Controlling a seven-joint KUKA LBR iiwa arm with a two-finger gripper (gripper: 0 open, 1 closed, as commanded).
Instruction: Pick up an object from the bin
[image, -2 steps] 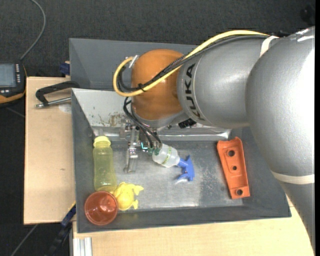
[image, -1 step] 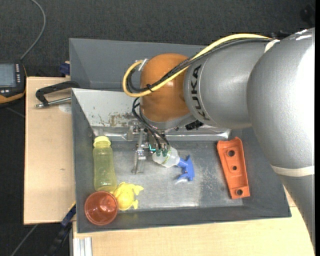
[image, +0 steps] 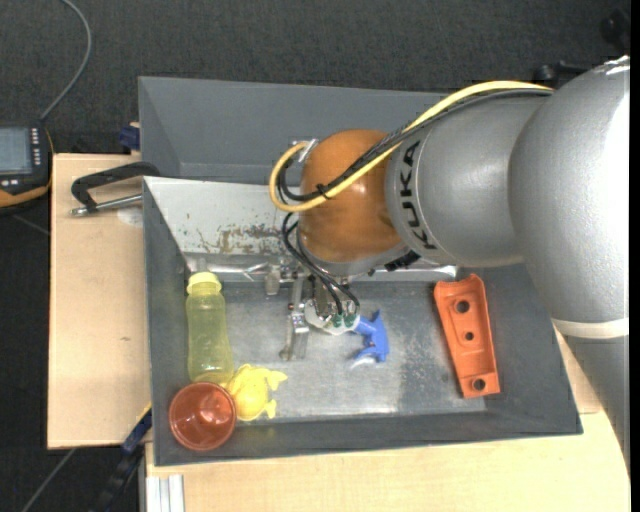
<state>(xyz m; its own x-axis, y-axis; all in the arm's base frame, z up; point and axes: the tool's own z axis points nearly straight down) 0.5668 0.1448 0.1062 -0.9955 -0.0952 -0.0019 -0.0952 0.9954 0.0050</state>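
Note:
My gripper (image: 298, 328) hangs low over the middle of the bin floor, under the arm's orange cover. A small blue plastic piece (image: 371, 340) lies just to its right, close by but apart from it. A small green and white bit (image: 343, 320) shows between the gripper and the blue piece; whether it is loose or part of the gripper I cannot tell. A yellow crumpled thing (image: 254, 389) lies below and left of the gripper.
A pale yellow bottle (image: 206, 327) lies along the bin's left wall, with a round orange-red cup (image: 202, 415) in the front left corner. An orange flat block with three holes (image: 466, 336) lies at the right. The arm covers the bin's back right.

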